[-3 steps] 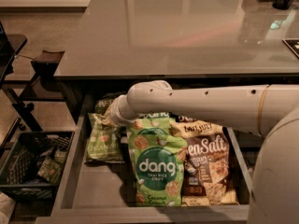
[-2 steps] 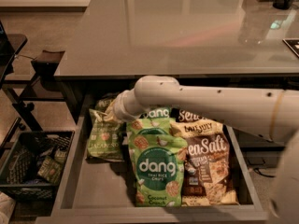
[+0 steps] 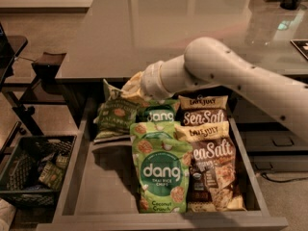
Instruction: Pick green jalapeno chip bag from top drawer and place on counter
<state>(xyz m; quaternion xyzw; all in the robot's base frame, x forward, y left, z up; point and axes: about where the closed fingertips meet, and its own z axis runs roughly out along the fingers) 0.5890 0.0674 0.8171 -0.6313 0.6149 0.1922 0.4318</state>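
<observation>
step: grasp→lift | gripper [image 3: 134, 86] at back-left of top drawer [image 3: 103, 186], on top edge of green jalapeno chip bag [image 3: 115, 115]; closure: can't tell | bag tilted in drawer's back-left corner | next, my read: confirm hold, raise clear of drawer, set on counter [image 3: 159, 28] behind drawer

I'm working in dim, warm light. Pale overhead light glares off the glossy bench [image 3: 144, 28] in streaky reflections. The gripper [image 3: 131, 88] sits in shadow below the bench edge, at the back of the drawer [image 3: 106, 177].
</observation>
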